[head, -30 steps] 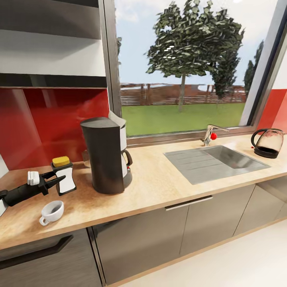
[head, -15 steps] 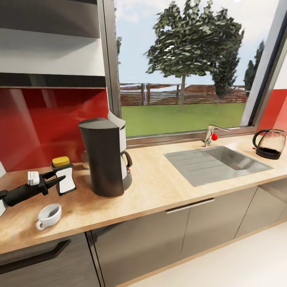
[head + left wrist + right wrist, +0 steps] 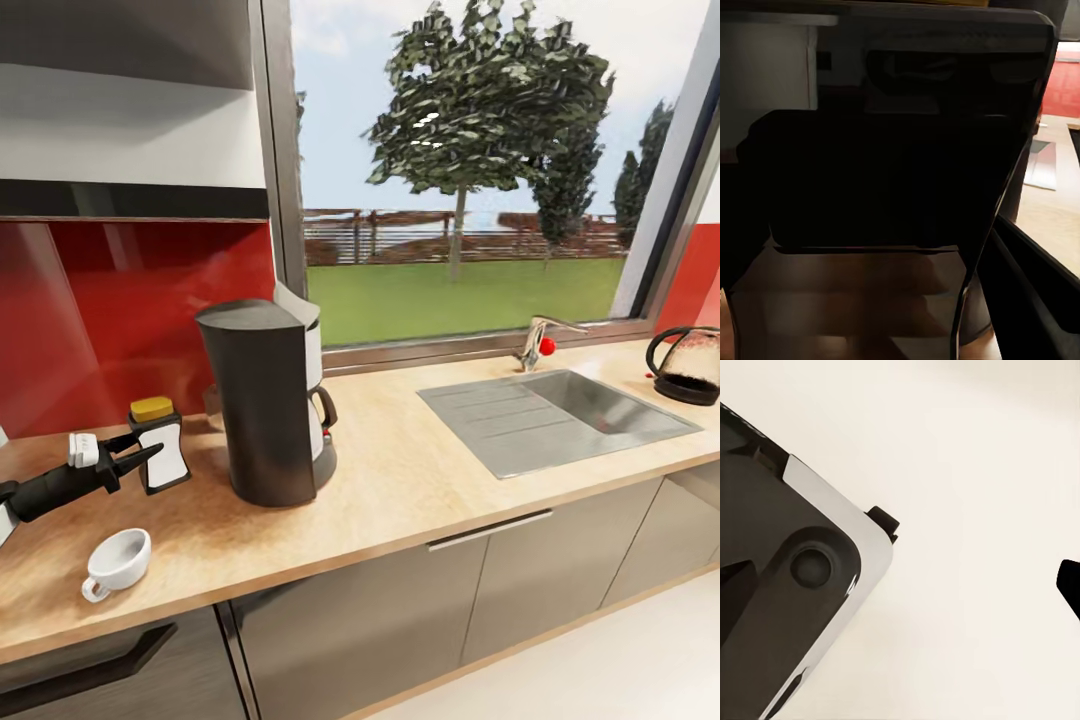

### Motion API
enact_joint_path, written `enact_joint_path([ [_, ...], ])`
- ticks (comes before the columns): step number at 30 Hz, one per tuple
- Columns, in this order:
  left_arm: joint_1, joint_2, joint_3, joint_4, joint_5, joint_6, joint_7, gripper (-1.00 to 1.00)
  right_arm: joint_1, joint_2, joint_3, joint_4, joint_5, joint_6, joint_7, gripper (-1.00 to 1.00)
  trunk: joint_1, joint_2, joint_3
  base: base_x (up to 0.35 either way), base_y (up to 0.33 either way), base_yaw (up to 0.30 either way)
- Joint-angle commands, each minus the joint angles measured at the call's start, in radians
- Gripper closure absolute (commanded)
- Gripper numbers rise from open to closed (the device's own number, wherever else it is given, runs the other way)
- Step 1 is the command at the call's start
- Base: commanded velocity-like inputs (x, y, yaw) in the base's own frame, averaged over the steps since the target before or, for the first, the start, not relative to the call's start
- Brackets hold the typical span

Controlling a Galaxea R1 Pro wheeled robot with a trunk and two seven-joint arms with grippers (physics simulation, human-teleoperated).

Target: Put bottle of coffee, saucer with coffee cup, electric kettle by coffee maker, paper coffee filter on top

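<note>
The left gripper (image 3: 150, 452) is clenched on the bottle of coffee (image 3: 160, 447), one dark finger lying across the white label and the other behind the bottle, with the yellow lid just above them. The bottle sits at the kitchen countertop (image 3: 400, 480), though whether its base rests there or hangs a little clear I cannot tell. Just beyond the fingertips, on the side away from the arm, stands the coffee maker (image 3: 270, 400). Below and nearer the counter's front edge than the gripper lies the coffee cup (image 3: 115, 562), apart from it. The electric kettle (image 3: 690, 365) is far off past the sink (image 3: 555, 415). Whether the right gripper is parted or closed I cannot tell.

Risks, as I judge them: the bottle is narrow and tall, so letting go while it is tilted or lifted could topple it against the coffee maker. A careless withdrawal could sweep the arm into the cup and push it off the edge.

Count: one bottle, one coffee maker, one cup, one kettle.
</note>
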Motion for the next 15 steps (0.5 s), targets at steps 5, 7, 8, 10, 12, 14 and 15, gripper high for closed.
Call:
enact_joint_path([
  [5,-0.001,0.001,-0.002,0.004,0.004,-0.007,-0.002,1.00,-0.001,0.001,0.007,0.003,-0.011,-0.004,0.007,-1.00,0.000,-0.001,-0.001,0.018,0.013,0.000],
  [7,-0.001,0.001,-0.002,0.004,0.004,-0.007,-0.002,1.00,-0.001,0.001,0.007,0.003,-0.011,-0.004,0.007,-1.00,0.000,-0.001,-0.001,0.005,0.004,0.000],
  [8,-0.001,0.001,-0.002,0.004,0.004,-0.007,-0.002,1.00,-0.001,0.000,0.007,0.003,-0.011,-0.004,0.007,-1.00,0.000,-0.001,-0.001,0.004,0.003,0.000],
  [10,-0.001,0.001,-0.002,0.003,0.004,-0.007,-0.002,1.00,-0.001,0.000,0.007,0.003,-0.011,-0.004,0.007,-1.00,0.000,-0.001,-0.001,0.002,0.001,0.000],
  [12,-0.001,0.001,-0.002,0.003,0.004,-0.007,-0.002,1.00,-0.001,0.001,0.007,0.003,-0.011,-0.004,0.007,-1.00,0.000,-0.001,-0.001,0.027,0.003,0.000],
  [14,-0.001,0.001,-0.002,0.003,0.004,-0.007,-0.002,1.00,-0.001,0.001,0.007,0.003,-0.011,-0.004,0.007,-1.00,0.000,-0.001,-0.001,0.131,0.025,0.000],
  [15,-0.001,0.001,-0.002,0.003,0.004,-0.007,-0.002,1.00,-0.001,0.001,0.007,0.003,-0.011,-0.004,0.007,-1.00,0.000,-0.001,-0.001,0.200,0.039,0.000],
])
